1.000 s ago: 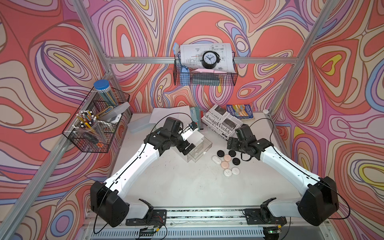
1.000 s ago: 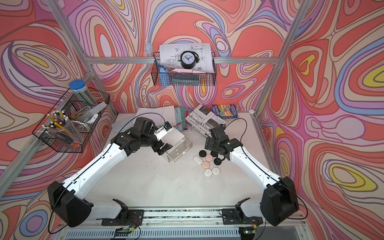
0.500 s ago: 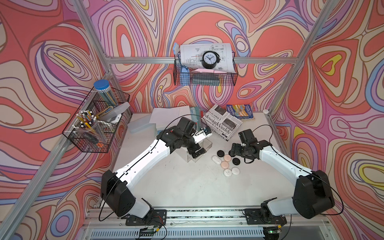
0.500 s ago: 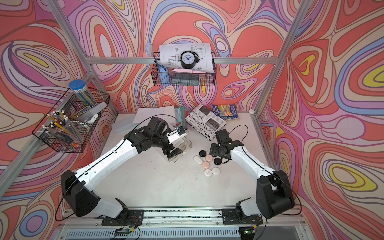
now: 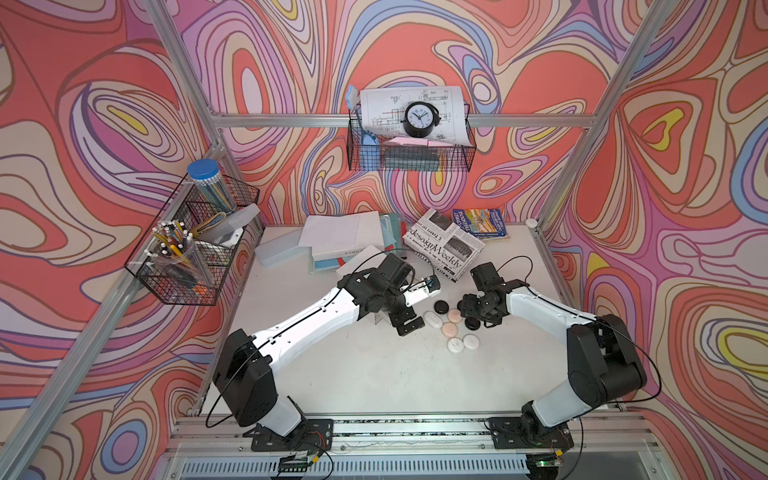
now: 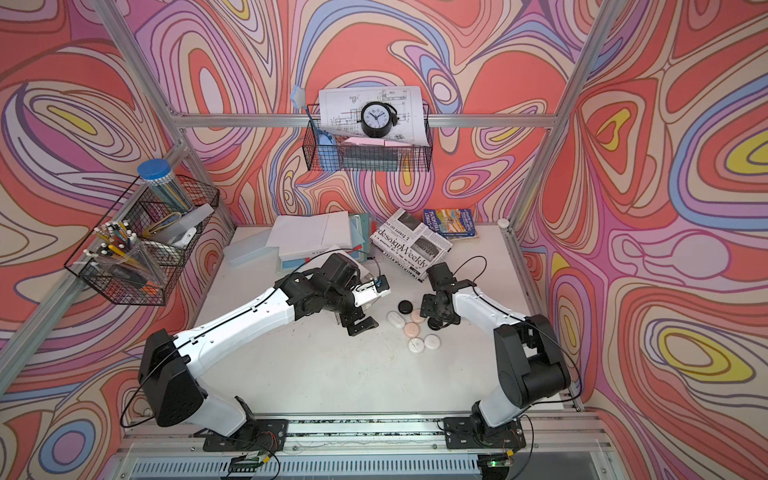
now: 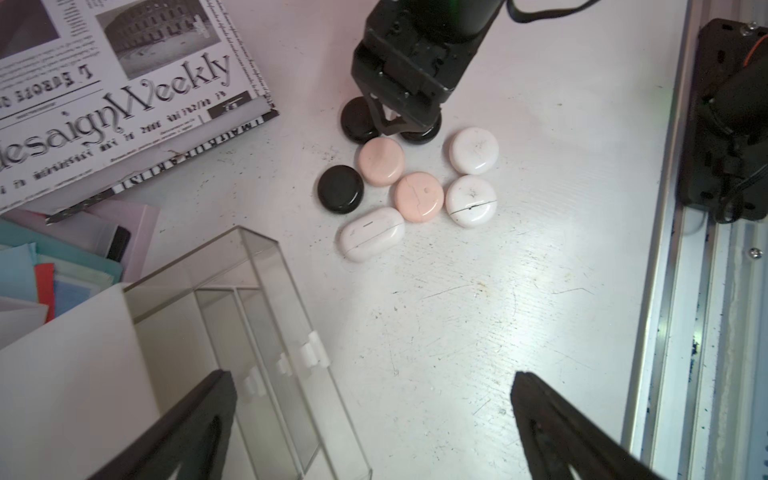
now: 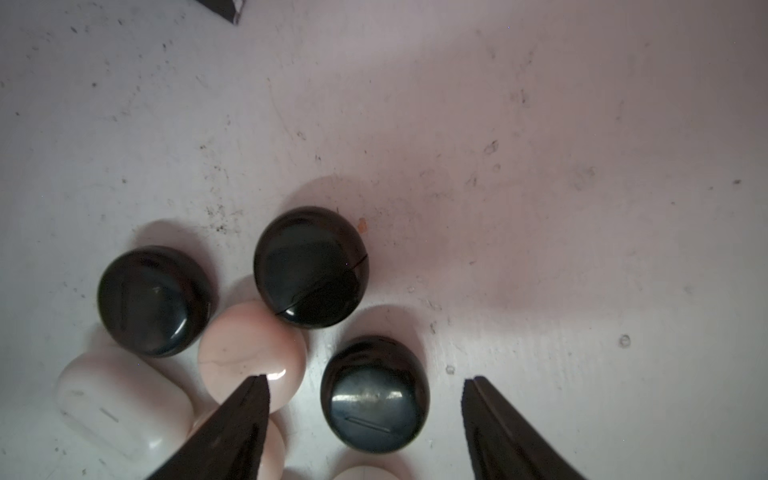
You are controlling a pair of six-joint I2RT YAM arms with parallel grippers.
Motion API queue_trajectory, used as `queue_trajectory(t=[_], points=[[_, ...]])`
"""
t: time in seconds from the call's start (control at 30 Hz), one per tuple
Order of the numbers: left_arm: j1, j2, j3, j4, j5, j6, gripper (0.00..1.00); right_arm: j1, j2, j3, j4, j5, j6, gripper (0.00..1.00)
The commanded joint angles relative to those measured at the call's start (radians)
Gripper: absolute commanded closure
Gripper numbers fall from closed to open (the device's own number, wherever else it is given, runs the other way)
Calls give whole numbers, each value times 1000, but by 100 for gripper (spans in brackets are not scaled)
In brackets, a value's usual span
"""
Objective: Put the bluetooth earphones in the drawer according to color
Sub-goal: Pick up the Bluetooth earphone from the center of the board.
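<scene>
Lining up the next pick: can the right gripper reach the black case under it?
Probably yes: the right gripper stands open astride the black case, nothing above it, but one fingertip overlaps the pink case and may catch it.

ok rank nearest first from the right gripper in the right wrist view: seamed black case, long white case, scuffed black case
1. scuffed black case, inside the open right gripper
2. seamed black case, just ahead of it
3. long white case, off to one side
</scene>
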Motion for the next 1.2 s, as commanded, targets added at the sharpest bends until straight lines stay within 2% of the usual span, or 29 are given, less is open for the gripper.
queue_trajectory(t=[0.0,0.2,0.7,0.87,1.17], points=[[-13,29,-15,27,25,-33,2,-7,34,-19,15,2,7,27],[-14,43,-20,43,52,-41,1,-7,46,-41,28,1,7,29],[-15,72,-2,4,21,-20,1,-7,79,-55,38,-34,24,37],[-15,69,-6,-12,-15,1,2,-7,85,-66,35,-54,35,38],[-15,68,9,-49,13,12,2,-7,67,-84,15,-74,38,47]])
